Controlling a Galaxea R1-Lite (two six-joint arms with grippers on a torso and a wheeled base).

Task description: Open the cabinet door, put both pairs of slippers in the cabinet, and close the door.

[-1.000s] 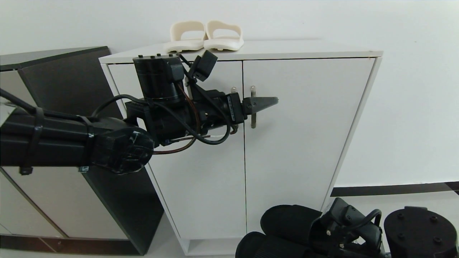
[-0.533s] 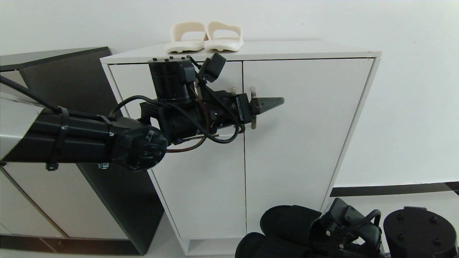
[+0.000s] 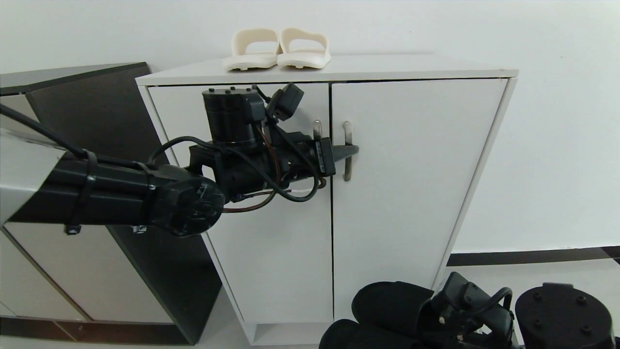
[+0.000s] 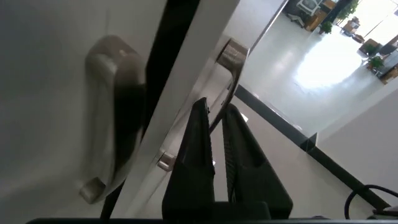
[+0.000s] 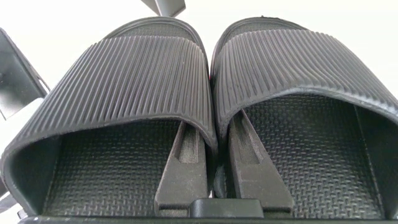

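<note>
Atop the cabinet [image 3: 411, 68] (white wall [image 3: 557, 145] behind) rest cream slippers [image 3: 278, 48].

Left arm [image 3: 121, 194] matte black, zip-tied — black and brown cables [image 3: 271, 194] looping; left gripper [image 3: 355, 150] tapered, black.

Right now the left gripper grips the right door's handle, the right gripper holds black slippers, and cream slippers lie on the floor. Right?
No: the head view shows the cream slippers on top of the cabinet, not the floor. The left gripper on the handle and right gripper holding black slippers are correct.
</note>
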